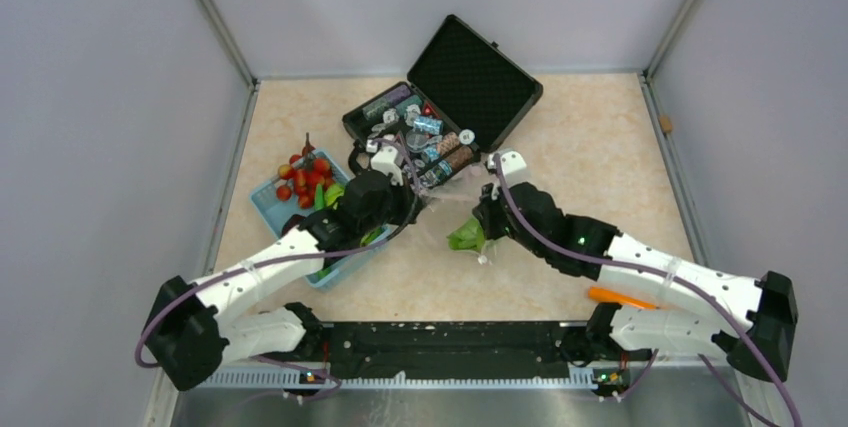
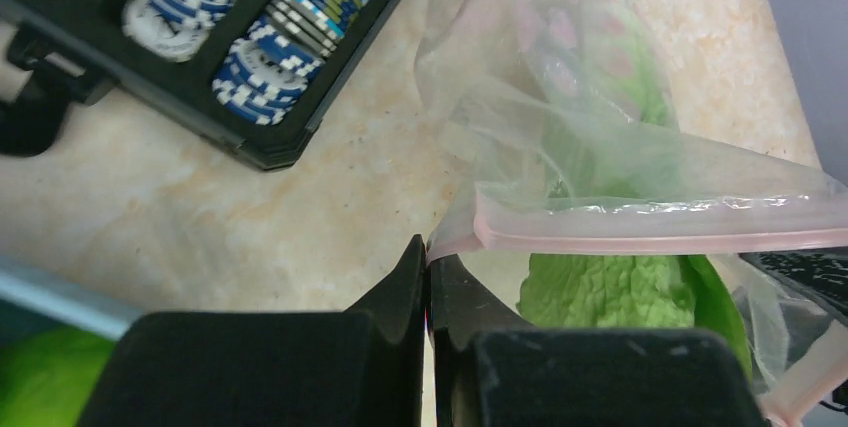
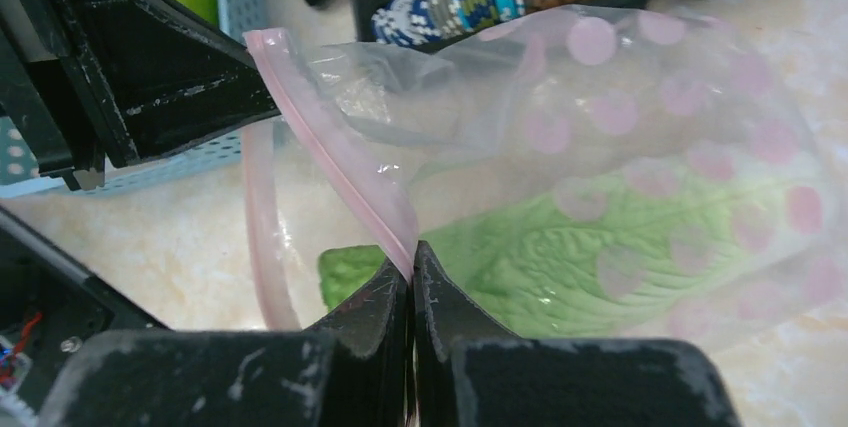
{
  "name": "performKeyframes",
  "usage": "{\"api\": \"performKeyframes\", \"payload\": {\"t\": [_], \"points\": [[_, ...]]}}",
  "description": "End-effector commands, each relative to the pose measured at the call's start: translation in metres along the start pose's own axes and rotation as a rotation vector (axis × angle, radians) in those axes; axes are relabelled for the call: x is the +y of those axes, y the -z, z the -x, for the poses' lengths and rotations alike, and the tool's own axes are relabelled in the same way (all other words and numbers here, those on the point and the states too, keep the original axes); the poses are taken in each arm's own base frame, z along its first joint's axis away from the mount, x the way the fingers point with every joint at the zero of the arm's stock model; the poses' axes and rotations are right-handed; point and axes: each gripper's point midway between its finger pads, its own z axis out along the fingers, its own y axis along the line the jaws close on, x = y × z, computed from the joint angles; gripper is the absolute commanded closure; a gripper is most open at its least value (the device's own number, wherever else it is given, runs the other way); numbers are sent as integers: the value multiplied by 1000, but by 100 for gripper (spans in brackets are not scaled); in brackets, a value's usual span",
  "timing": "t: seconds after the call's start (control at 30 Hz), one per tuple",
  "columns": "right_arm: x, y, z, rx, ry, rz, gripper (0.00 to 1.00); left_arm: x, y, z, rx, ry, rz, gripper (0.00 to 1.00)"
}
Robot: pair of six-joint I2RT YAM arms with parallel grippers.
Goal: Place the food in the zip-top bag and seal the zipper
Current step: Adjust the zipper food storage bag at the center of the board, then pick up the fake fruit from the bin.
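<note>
The clear zip-top bag [image 3: 650, 97], printed with pink dots, hangs between my two grippers over the table. A green leafy vegetable [image 3: 600, 257] lies inside it, also seen as a leafy vegetable [image 2: 610, 287] under the mouth. The pink zipper [image 2: 650, 237] runs across the bag's mouth, which gapes. My left gripper [image 2: 428, 252] is shut on one end of the strip. My right gripper [image 3: 412, 257] is shut on the zipper [image 3: 340, 147] further along. From above, the bag [image 1: 462, 232] sits between the left gripper [image 1: 420, 209] and right gripper [image 1: 487, 215].
A light blue basket [image 1: 265, 202] at the left holds red cherry tomatoes [image 1: 305, 177] and green pieces. The open black case [image 1: 480, 72] with chips stands just behind the bag. An orange piece [image 1: 620, 297] lies by the right arm. Walls close in three sides.
</note>
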Motion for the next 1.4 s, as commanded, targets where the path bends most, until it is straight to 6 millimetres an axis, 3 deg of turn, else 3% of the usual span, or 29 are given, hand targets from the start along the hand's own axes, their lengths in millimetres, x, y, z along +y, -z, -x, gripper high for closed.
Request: {"api": "performKeyframes", "payload": {"t": [0.0, 0.13, 0.27, 0.33, 0.4, 0.43, 0.47, 0.53, 0.57, 0.63, 0.7, 0.8, 0.93, 1.07, 1.27, 1.37], "points": [[34, 0, 33, -95, -88, 136, 100, 16, 32, 26, -130, 124, 108, 100], [52, -1, 42, -115, -67, 212, 100, 12, 51, 36, -194, 106, 69, 100], [54, -3, 48, -121, -54, 185, 100, 17, 57, 30, -170, 105, 90, 98], [50, -3, 51, -140, -56, 142, 100, 26, 55, 19, -137, 106, 128, 79], [48, -2, 58, -160, -55, 124, 100, 30, 54, 12, -107, 111, 152, 75], [46, -1, 61, -168, -59, 114, 100, 30, 54, 9, -96, 108, 150, 68], [45, 1, 66, -178, -69, 101, 100, 30, 54, 7, -87, 106, 143, 52], [41, 2, 72, -195, -95, 72, 100, 26, 57, 6, -88, 99, 114, 45], [38, 3, 74, -200, -105, 56, 100, 21, 61, 9, -103, 97, 84, 43], [30, 3, 76, -204, -123, 11, 100, 15, 68, 10, -133, 83, 29, 27], [19, 3, 71, -191, -129, -54, 100, 10, 77, 17, -186, 56, -16, 18], [3, 3, 67, -186, -138, -143, 100, 21, 90, 26, -270, 60, 23, 3], [-3, 2, 66, -177, -150, -154, 100, 57, 102, 28, -335, 83, 199, 1], [2, 0, 65, -164, -156, -123, 100, 94, 105, 26, -284, 78, 422, 1], [6, 1, 58, -141, -163, -83, 100, 120, 97, 30, -206, 129, 485, 1], [4, 5, 57, -152, -198, -79, 100, 134, 103, 40, -231, 169, 488, 1]]}}
